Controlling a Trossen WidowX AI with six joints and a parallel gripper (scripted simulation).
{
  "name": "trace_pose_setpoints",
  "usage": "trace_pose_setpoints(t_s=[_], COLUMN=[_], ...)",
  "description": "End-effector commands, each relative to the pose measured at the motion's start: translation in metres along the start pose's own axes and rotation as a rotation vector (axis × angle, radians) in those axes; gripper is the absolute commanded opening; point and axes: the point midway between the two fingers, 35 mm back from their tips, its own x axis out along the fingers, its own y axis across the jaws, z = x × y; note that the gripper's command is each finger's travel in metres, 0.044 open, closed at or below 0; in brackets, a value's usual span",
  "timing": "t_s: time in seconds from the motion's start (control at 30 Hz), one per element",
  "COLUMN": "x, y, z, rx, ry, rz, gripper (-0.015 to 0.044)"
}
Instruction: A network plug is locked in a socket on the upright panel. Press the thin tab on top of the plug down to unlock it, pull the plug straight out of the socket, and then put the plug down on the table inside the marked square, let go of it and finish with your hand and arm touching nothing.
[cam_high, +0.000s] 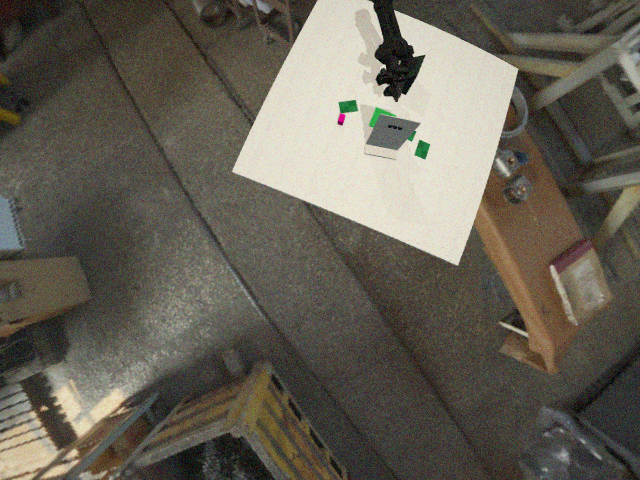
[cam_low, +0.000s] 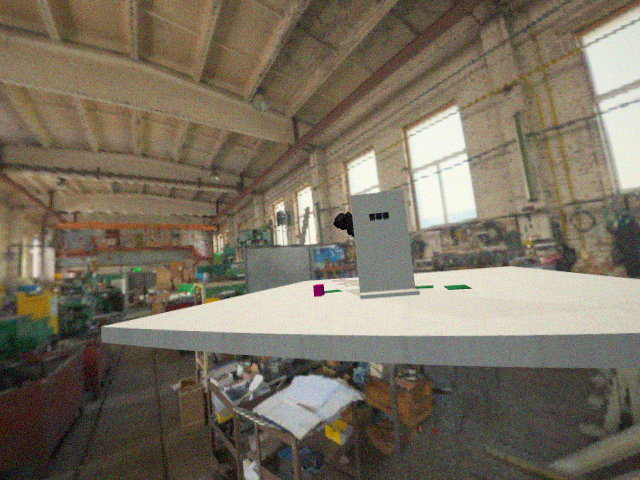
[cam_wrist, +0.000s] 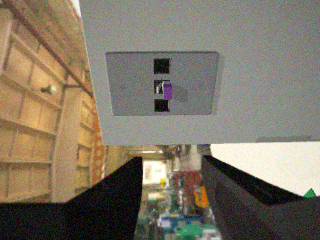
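Observation:
The upright grey panel (cam_high: 385, 140) (cam_low: 385, 253) (cam_wrist: 270, 75) stands on the white table (cam_high: 310, 155) (cam_low: 248, 317). In the wrist view its recessed plate shows three dark sockets in a column, and the small purple plug (cam_wrist: 167, 92) sits in the middle one. The tab cannot be made out. My gripper (cam_high: 395, 97) (cam_wrist: 172, 164) is partly open and empty, in front of the panel's socket face and clear of it. The exterior view shows only part of the arm beside the panel. A bright green patch (cam_high: 376, 117), apparently the marked square, lies partly hidden behind the panel's top.
A magenta block (cam_high: 341, 119) (cam_low: 318, 290) stands left of the panel beside a dark green patch (cam_high: 348, 106). Another dark green patch (cam_high: 422, 149) (cam_low: 457, 287) lies to the right, and a smaller green piece (cam_high: 412, 135) shows at the panel's right edge.

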Motion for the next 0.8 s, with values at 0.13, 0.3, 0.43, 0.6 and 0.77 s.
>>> trace_pose_setpoints(t_s=[0.13, 0.3, 0.43, 0.6, 0.77], x=[0.016, 0.027, 0.037, 0.049, 0.055], y=[0.001, 0.001, 0.001, -0.001, -0.002], z=[0.004, 0.007, 0.009, 0.011, 0.011], rx=[0.007, 0.007, 0.007, 0.007, 0.007], ry=[0.008, 0.008, 0.008, 0.007, 0.007], rz=[-0.001, 0.0, 0.0, 0.0, 0.001], gripper=[0.0156, 0.0156, 0.0156, 0.0156, 0.0156])
